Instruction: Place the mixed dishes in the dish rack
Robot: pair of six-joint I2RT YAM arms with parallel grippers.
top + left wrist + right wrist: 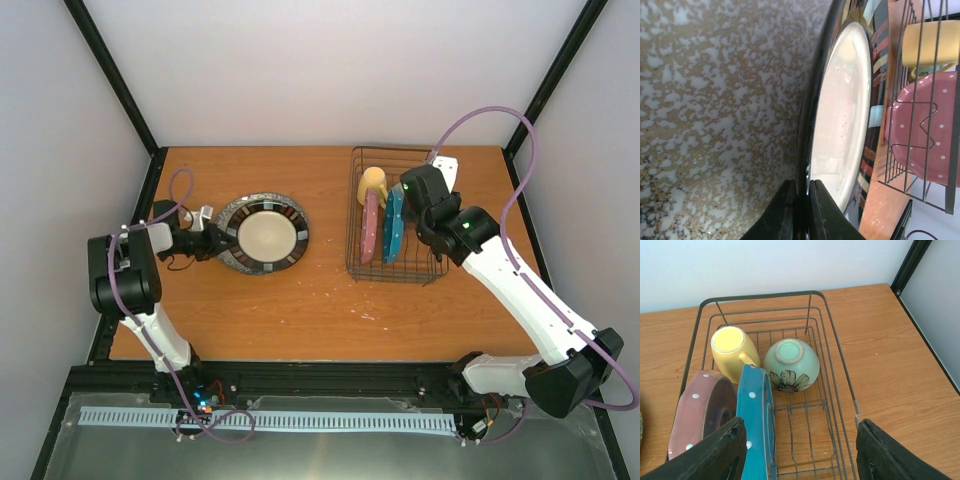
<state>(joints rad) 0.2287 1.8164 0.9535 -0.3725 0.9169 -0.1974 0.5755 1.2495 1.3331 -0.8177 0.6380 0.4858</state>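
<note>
The left claw (801, 189) is pressed together on the dark edge of the dark-rimmed plate (267, 236), which lies at the middle left of the overhead view on top of the grey speckled plate (229, 258). In the left wrist view one finger (782, 212) lies against the speckled surface and the other against the cream face; whether the grey plate's edge is caught as well cannot be told. The wire rack (352, 215) stands on the table (300, 310) at the upper right of centre, well apart from the two plates. Inside it the pink plate (700, 410) and the blue plate (756, 410) stand on edge side by side at the lower left of the right wrist view. Above them the yellow mug (732, 352) and the green bowl (791, 365), with a dark flower on its side, sit just beside each other. The right claw (801, 425) hangs over the rack's right side, fingers spread wide and holding nothing.
</note>
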